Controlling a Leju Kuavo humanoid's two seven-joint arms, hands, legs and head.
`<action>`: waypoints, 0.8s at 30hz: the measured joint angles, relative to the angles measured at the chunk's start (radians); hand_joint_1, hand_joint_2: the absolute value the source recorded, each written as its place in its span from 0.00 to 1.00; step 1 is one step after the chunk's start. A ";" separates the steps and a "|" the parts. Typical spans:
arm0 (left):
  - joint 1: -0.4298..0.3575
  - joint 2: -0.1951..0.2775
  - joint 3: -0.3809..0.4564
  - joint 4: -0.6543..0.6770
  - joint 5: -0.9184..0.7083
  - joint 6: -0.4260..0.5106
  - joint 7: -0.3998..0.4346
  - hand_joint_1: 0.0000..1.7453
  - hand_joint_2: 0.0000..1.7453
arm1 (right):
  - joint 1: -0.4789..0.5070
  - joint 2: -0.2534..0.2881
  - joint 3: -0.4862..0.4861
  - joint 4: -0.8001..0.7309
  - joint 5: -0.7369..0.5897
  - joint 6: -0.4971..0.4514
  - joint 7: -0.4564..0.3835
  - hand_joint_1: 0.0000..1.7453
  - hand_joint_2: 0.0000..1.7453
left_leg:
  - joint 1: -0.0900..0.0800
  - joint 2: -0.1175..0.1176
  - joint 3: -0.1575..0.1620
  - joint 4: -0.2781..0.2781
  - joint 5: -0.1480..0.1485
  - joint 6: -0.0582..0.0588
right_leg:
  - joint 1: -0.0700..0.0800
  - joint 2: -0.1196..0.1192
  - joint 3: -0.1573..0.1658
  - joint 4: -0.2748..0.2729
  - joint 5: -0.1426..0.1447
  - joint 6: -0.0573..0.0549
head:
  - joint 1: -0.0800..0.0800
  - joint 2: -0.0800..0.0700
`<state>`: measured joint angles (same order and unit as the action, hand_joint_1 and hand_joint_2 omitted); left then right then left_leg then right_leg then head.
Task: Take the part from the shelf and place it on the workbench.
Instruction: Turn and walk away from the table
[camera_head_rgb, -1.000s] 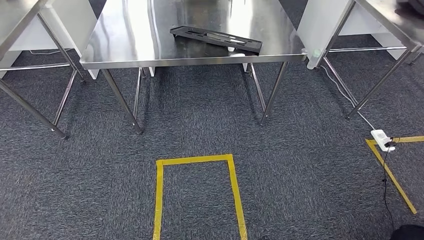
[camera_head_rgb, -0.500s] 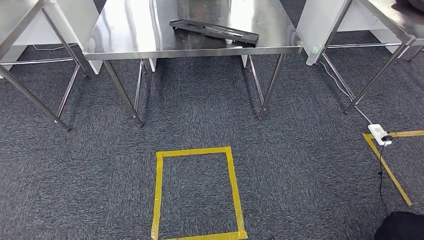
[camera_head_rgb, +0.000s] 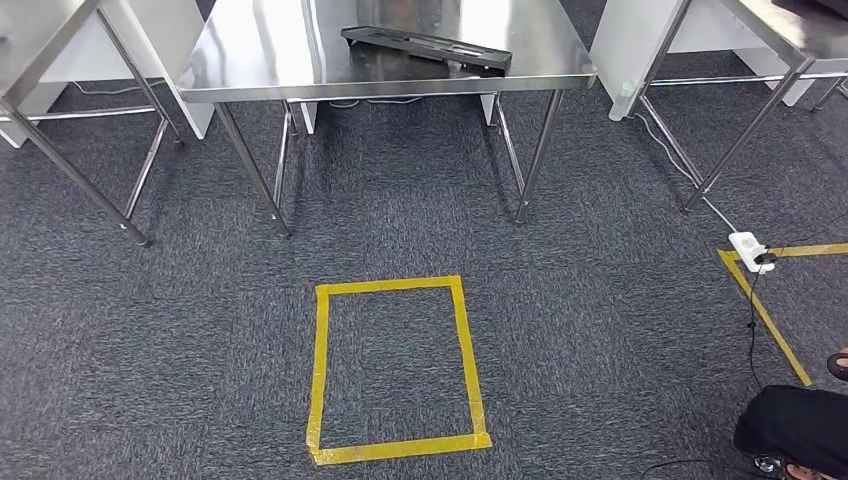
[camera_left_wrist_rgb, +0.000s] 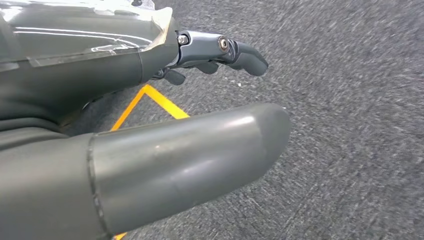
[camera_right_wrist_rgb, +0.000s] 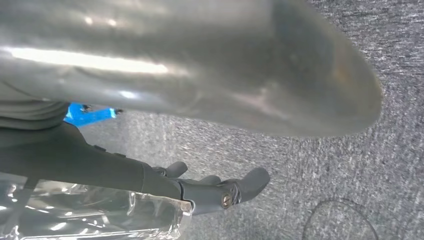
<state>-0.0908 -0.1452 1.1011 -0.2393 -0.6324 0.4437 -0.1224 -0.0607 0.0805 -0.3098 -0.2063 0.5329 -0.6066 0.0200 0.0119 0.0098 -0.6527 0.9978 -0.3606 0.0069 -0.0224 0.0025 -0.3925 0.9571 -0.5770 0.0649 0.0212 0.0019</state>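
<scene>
Two hands hang over grey carpet, and you can check each from its own wrist camera: the left hand (camera_left_wrist_rgb: 165, 125) shows a thick grey thumb stretched out and darker fingers (camera_left_wrist_rgb: 240, 52) lightly curled beyond it, apart from the thumb, with nothing between them; the right hand (camera_right_wrist_rgb: 210, 145) looks much the same — thumb extended, dark fingers (camera_right_wrist_rgb: 240, 187) loosely bent, apart from the thumb, nothing held. A strip of yellow tape (camera_left_wrist_rgb: 150, 100) runs under the left hand, and something bright blue (camera_right_wrist_rgb: 85, 114) sits behind the right, too little of it visible for you to name.

From the head view, nearest you, a dark-clothed part of a person (camera_head_rgb: 795, 425) sits at the lower right corner. A yellow tape rectangle (camera_head_rgb: 395, 368) is marked on the carpet (camera_head_rgb: 600, 330) straight ahead, with a second taped corner (camera_head_rgb: 765, 315) off to the right, where a white power strip (camera_head_rgb: 750, 250) lies on the tape, a dark cable trailing from it.

Farther on stands the stainless steel workbench (camera_head_rgb: 260, 60) on four slim legs. The part (camera_head_rgb: 425, 45) — a long, flat black piece with cut-outs — lies on the bench top, angled, towards its right front edge. More steel tables flank it: one at the left (camera_head_rgb: 40, 40), one at the right (camera_head_rgb: 770, 30). White panels (camera_head_rgb: 635, 40) stand behind the legs.
</scene>
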 joint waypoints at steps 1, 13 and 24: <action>0.001 0.000 -0.002 0.000 -0.002 -0.001 -0.002 0.00 0.00 | 0.002 0.000 -0.004 0.000 -0.001 -0.002 -0.004 0.00 0.00 | 0.001 0.000 -0.001 -0.002 0.011 -0.005 | 0.002 0.001 -0.006 -0.005 0.000 -0.011 | -0.001 0.000; 0.006 0.005 -0.013 0.001 -0.012 -0.012 -0.015 0.00 0.00 | 0.009 0.001 -0.032 0.001 -0.011 -0.008 -0.026 0.00 0.00 | 0.006 -0.007 0.134 0.119 -0.160 0.004 | 0.021 -0.013 -0.175 0.047 0.119 -0.060 | -0.006 0.000; 0.004 0.010 -0.019 0.002 -0.025 -0.016 -0.020 0.00 0.00 | 0.010 0.002 -0.047 0.001 -0.018 -0.011 -0.038 0.00 0.00 | -0.003 0.002 0.099 -0.027 -0.093 0.043 | 0.008 -0.009 -0.273 0.319 -0.010 -0.022 | 0.001 0.000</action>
<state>-0.0868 -0.1348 1.0817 -0.2376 -0.6577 0.4276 -0.1427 -0.0506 0.0829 -0.3567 -0.2056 0.5146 -0.6172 -0.0184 0.0091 0.0123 -0.5536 0.9710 -0.4538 0.0495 -0.0141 -0.0066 -0.6656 1.2758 -0.5875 0.0428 0.0222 0.0019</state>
